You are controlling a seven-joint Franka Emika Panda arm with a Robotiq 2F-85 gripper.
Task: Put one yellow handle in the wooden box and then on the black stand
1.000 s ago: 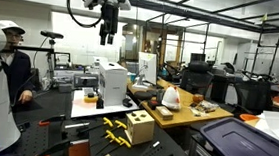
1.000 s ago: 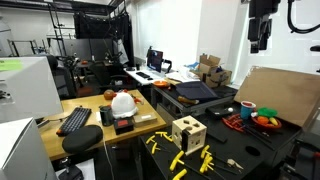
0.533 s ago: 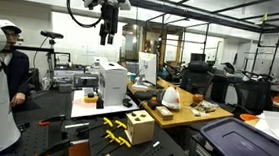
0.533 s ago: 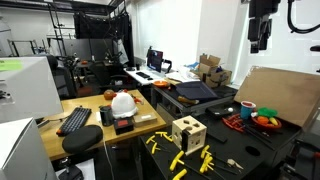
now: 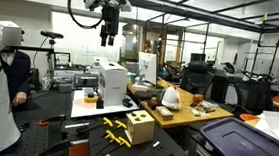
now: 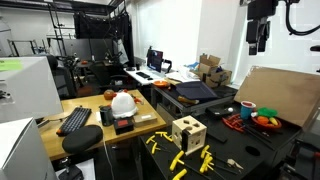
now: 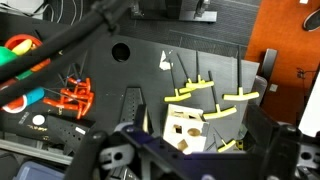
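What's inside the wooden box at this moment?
Only dark holes show in the wooden box; its interior is too dark to see. The yellow handles in view lie outside, around it.

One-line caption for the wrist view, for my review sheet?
High overhead look at the wooden box amid scattered yellow handles on the dark tabletop.

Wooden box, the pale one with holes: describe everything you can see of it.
The small pale light-wood box is cube-like, with dark holes cut in its top and sides. It sits upright on the dark table among yellow T-shaped handles lying close around it; whether any touches it is unclear. Nothing grips it.
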